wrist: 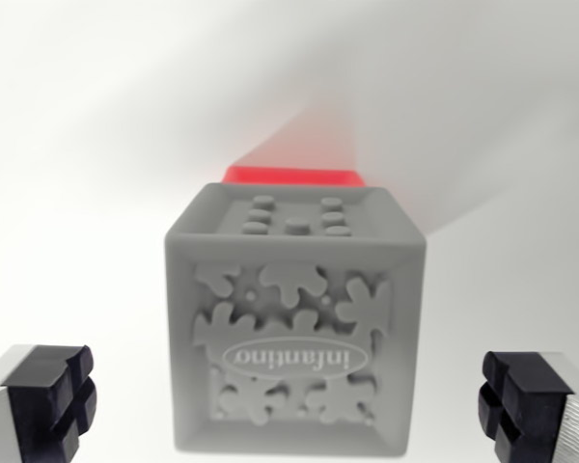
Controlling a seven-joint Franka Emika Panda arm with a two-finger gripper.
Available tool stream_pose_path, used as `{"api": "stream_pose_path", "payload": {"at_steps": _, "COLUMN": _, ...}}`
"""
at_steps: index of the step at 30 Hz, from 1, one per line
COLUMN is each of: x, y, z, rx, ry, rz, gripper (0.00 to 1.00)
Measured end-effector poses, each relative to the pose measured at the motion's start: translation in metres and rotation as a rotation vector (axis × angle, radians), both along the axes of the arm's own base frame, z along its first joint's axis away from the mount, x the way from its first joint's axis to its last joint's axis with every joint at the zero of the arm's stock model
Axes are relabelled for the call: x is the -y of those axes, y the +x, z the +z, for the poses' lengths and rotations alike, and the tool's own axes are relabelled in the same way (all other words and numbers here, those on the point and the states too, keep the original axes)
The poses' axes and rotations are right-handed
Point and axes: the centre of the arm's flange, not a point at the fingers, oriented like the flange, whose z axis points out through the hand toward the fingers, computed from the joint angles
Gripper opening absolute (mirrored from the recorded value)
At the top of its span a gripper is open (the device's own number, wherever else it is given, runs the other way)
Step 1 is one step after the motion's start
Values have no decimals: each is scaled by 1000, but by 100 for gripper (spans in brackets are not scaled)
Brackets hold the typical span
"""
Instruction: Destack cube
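A grey cube [294, 323] fills the middle of the wrist view, with raised splat shapes and the word "infantino" on the face toward me and small studs on its far face. A red cube [291, 176] shows only as a thin strip beyond the grey cube's far edge; the rest is hidden. My gripper [294, 405] is open, its black left fingertip [53, 395] and right fingertip [516, 395] standing well apart on either side of the grey cube, neither touching it.
A plain white surface [96, 145] surrounds the cubes, with a reddish glow and soft shadows stretching away behind them.
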Motion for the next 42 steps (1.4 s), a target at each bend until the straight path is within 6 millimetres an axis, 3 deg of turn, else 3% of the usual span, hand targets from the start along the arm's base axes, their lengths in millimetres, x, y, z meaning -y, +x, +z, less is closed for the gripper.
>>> {"api": "stream_pose_path", "payload": {"at_steps": 17, "x": -1, "y": -1, "z": -34, "rx": 1, "ry": 0, "rz": 1, "gripper": 100}}
{"api": "stream_pose_path", "payload": {"at_steps": 18, "x": -1, "y": -1, "z": -35, "rx": 1, "ry": 0, "rz": 1, "gripper": 0}}
{"api": "stream_pose_path", "payload": {"at_steps": 42, "x": -1, "y": 0, "z": -35, "rx": 2, "ry": 0, "rz": 0, "gripper": 0}}
